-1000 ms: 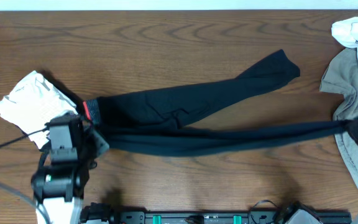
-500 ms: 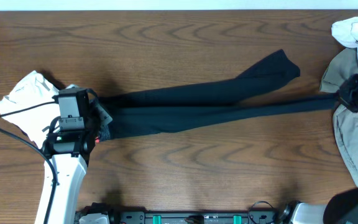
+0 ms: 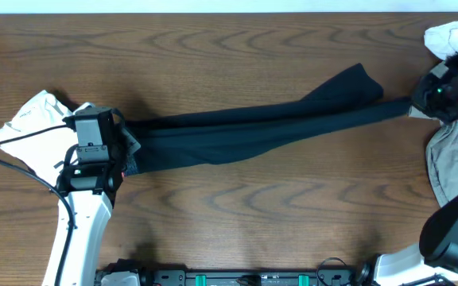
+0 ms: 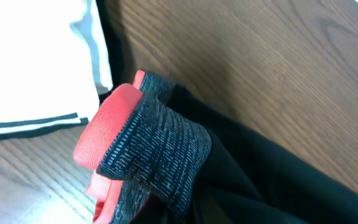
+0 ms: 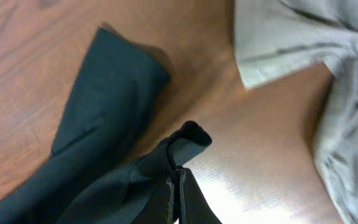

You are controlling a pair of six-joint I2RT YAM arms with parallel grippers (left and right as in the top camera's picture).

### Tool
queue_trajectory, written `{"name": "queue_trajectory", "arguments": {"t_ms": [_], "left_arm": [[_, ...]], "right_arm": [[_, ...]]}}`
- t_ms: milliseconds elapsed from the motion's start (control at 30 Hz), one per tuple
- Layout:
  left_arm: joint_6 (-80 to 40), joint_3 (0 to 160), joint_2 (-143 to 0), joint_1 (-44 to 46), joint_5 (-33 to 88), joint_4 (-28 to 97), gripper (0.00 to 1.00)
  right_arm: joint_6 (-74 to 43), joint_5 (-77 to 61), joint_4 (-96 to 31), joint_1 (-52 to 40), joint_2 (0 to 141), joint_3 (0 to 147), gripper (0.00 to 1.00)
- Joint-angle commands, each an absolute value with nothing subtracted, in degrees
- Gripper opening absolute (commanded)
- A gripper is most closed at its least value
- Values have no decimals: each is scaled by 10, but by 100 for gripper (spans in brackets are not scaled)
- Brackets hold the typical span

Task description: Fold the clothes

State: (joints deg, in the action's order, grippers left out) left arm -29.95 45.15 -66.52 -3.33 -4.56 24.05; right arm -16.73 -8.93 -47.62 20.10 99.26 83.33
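Swung upward since a second ago, the nearer leg of the black trousers (image 3: 253,131) now lies against the farther leg instead of splaying below it. They stretch along the counter (image 3: 253,230), long axis left to right. At the left end the left jaws are pinched tight on the grey, red-lined waistband (image 4: 154,155), close by the white cloth (image 3: 26,119). At the right end the right jaws, equally tight, hold a hem (image 5: 188,140) beside the khaki cloth (image 3: 444,159). Folding likely means laying the nearer leg over the farther, hem to hem.

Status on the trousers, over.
Left gripper shut on waistband, right gripper shut on leg cuff. Trousers stretched across table. White cloth, khaki cloth at the ends.
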Motion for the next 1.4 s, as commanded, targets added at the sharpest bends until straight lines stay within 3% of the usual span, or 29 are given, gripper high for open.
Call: {"name": "queue_trajectory", "arguments": {"t_ms": [0, 733, 1367], "left_arm": [[-298, 464, -689, -36, -72, 230, 8], [-298, 464, -774, -36, -98, 155, 8], [-298, 464, -878, -36, -102, 24, 7]], "right_arm": [[-193, -77, -454, 190, 1009, 848, 1], [-214, -55, -329, 142, 1086, 848, 1], [-206, -12, -333, 104, 1183, 933, 1]]}}
